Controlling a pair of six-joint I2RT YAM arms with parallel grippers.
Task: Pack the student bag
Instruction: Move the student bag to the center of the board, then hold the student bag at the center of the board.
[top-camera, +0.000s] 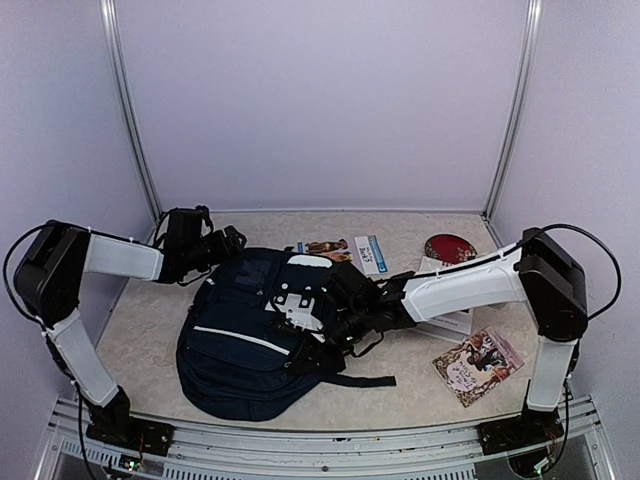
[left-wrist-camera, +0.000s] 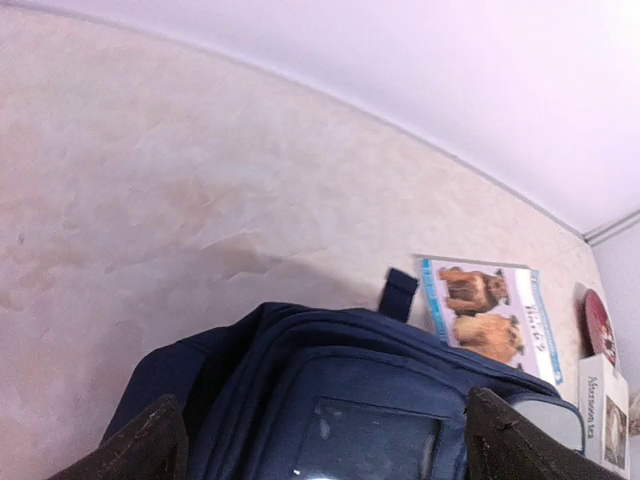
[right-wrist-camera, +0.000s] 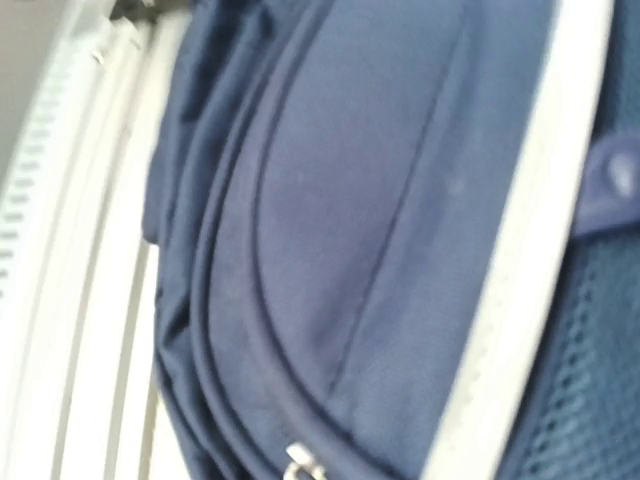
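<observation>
One soft navy fabric backpack (top-camera: 240, 340) lay flat, central on the pale table (top-camera: 150, 330). One flat dog booklet (top-camera: 335, 250) and one round red disc (top-camera: 450, 247) lay behind it. The left gripper (top-camera: 232, 240) gaped at its top; the right gripper (top-camera: 330, 325) sat over its middle, grip unclear.

Soft, even light — right wrist view seemingly blurred

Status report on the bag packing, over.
Left gripper open above student bag, top end. Right gripper low over the bag, jaws not visible. Dog book and booklet outside it; no obstruction seen.
</observation>
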